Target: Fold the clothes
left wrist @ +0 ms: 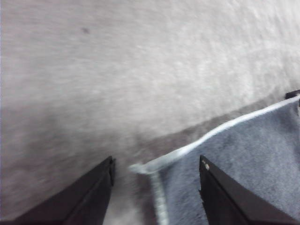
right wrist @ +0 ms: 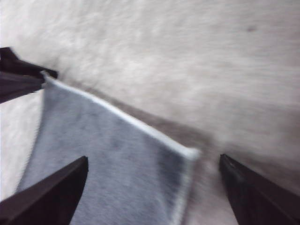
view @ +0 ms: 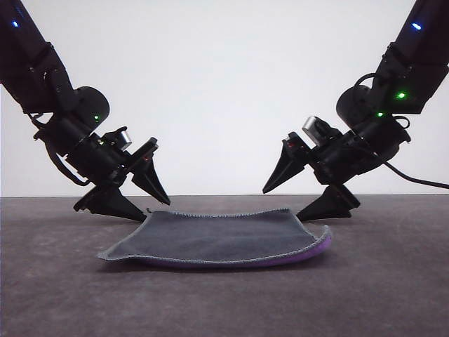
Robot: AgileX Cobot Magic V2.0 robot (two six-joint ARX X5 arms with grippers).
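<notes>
While lying flat mid-desk [view: 393, 295], small square grey cloth [view: 214, 237], purple underneath, far corners flanked by left gripper [view: 142, 206] and right gripper [view: 280, 203]; jaws wide apart, seemingly empty; bare desk all round.

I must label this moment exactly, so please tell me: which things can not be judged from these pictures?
- Cloth underside: the front view shows just a purple sliver at the near edge; the grey face covers the rest.
- Left gripper and right gripper fingertip contact with the table: the low front view cannot settle it.
- Cloth corners: both wrist views are motion-blurred, so stitching detail is lost.
- Arm bases: cut off by the front view's edges.
</notes>
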